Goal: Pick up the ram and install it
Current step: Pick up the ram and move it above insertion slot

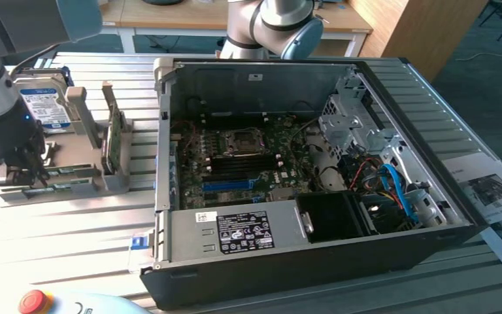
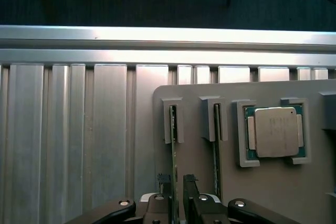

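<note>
Two slim green circuit-board ram sticks (image 2: pixel 174 145) (image 2: pixel 216 140), one square silver-lidded processor chip (image 2: pixel 274 131), one grey plastic holder tray (image 2: pixel 273 192). One open black metal computer case (image 1: pixel 233 281) holding one green motherboard (image 1: pixel 273 167). One silver boxy hard drive (image 1: pixel 44 104), one tall green expansion card (image 1: pixel 116 140), one round red button (image 1: pixel 34 301), one ribbed metal counter (image 1: pixel 59 229).

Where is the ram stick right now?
The ram stands on edge in a slot of the gray holder, at the exterior view's left of the computer case, between the open gripper's fingertips and next to a second stick.
</note>
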`<state>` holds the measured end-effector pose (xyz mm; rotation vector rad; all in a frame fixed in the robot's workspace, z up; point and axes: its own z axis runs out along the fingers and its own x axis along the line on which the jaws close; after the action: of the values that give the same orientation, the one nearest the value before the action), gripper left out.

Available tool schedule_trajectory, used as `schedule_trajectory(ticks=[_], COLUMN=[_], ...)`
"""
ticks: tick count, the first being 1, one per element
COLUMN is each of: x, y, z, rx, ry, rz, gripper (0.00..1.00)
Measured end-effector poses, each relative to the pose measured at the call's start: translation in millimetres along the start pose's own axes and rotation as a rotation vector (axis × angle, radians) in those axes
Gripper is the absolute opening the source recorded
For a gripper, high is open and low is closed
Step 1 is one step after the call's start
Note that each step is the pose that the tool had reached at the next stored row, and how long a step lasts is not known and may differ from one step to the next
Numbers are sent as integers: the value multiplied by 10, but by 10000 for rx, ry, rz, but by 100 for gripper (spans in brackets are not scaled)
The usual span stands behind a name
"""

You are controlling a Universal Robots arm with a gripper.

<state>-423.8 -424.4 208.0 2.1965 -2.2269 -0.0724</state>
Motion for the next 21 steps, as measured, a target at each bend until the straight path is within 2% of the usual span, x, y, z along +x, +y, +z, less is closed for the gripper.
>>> schedule_trajectory(ticks=[6,21], x=[1,-1], y=[-17,-154], z=[15,17], rx=[1,0], ry=[0,0], rz=[-23,-24], gripper=[24,24])
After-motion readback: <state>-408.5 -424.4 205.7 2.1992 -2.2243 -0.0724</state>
